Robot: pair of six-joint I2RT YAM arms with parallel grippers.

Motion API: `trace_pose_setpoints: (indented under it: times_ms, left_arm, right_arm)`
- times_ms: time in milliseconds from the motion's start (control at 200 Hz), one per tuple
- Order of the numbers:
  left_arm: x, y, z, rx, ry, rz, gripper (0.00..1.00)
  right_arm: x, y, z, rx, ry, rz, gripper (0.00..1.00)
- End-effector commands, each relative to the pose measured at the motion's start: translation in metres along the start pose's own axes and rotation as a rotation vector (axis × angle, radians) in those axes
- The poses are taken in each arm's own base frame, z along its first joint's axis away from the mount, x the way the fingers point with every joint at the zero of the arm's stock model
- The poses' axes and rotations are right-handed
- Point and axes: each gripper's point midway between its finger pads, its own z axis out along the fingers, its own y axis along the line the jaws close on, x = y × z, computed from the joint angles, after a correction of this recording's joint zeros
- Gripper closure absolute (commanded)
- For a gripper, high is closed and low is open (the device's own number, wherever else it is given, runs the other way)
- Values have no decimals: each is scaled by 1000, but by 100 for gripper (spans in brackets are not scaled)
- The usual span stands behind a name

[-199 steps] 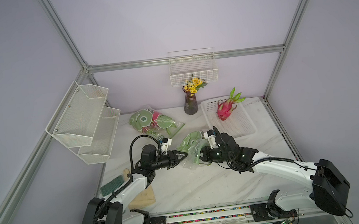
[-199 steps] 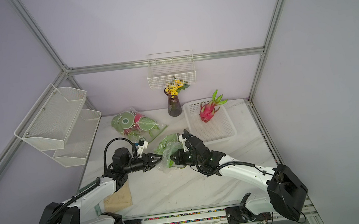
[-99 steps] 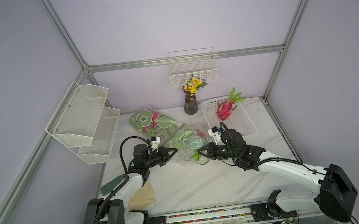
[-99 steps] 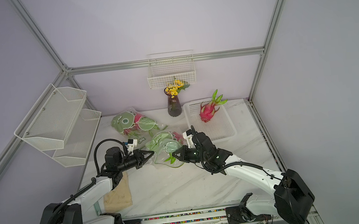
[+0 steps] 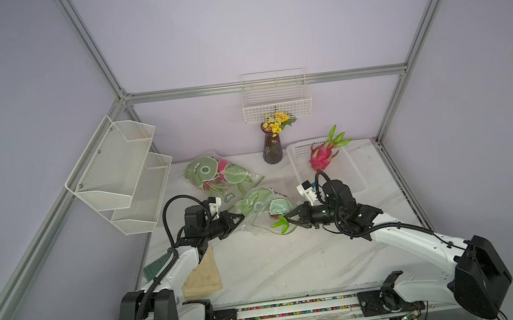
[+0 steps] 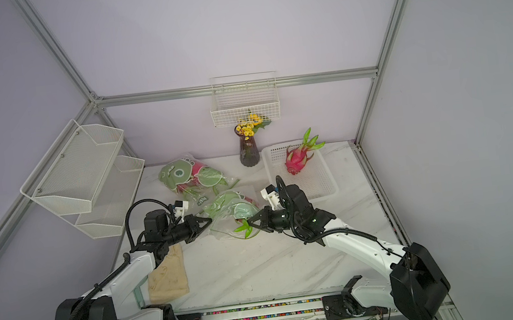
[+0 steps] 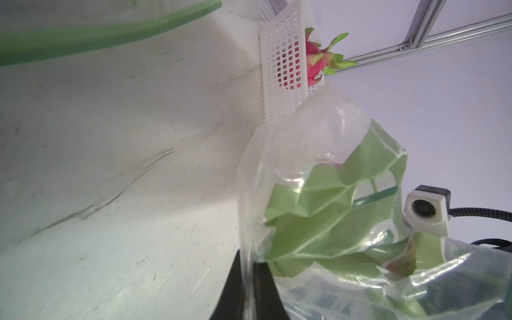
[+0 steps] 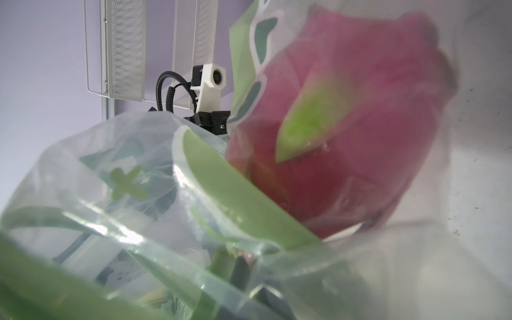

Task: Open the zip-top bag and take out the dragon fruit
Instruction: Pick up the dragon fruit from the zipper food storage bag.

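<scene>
One dragon fruit [image 8: 346, 138] sits inside the clear zip-top bag [image 5: 259, 208] at mid-table. Its pink body presses against the film, and its green spikes [image 5: 280, 224] poke out at the mouth end. Left gripper [image 7: 247, 267] is closed, pinching the bag's film edge at the end away from the spikes. Right gripper [image 5: 288, 218] is closed at the mouth end, right by the spikes. Film bunches at its tips in the right wrist view; can't tell if a spike is caught too. The bag spans between both claws. Second dragon fruit [image 5: 322, 158] lies loose in the white tray [image 5: 345, 173], rear right. Another printed bag [image 5: 214, 175] with pink fruit inside lies rear left. Vase [image 5: 272, 152] of yellow flowers stands between them by the back wall. Tan cloth [image 5: 204, 278] lies beside the left arm.
</scene>
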Motion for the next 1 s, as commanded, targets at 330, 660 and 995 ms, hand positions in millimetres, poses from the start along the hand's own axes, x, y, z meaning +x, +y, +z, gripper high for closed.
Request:
trace_pose_setpoints:
  times_ms: [330,660,995]
  left_arm:
    - [-17,-26,-10,84,-72,155,64]
    - [-21,-91,-33,170,-79,342,24]
    - [-38,-129,-43,99,45,477,10]
  right_arm:
    - [-5,31,-11,-137,41,-33,100]
    - [7,31,-4,-157,154,-167,100]
    - [18,18,-16,-40,228,-593,100]
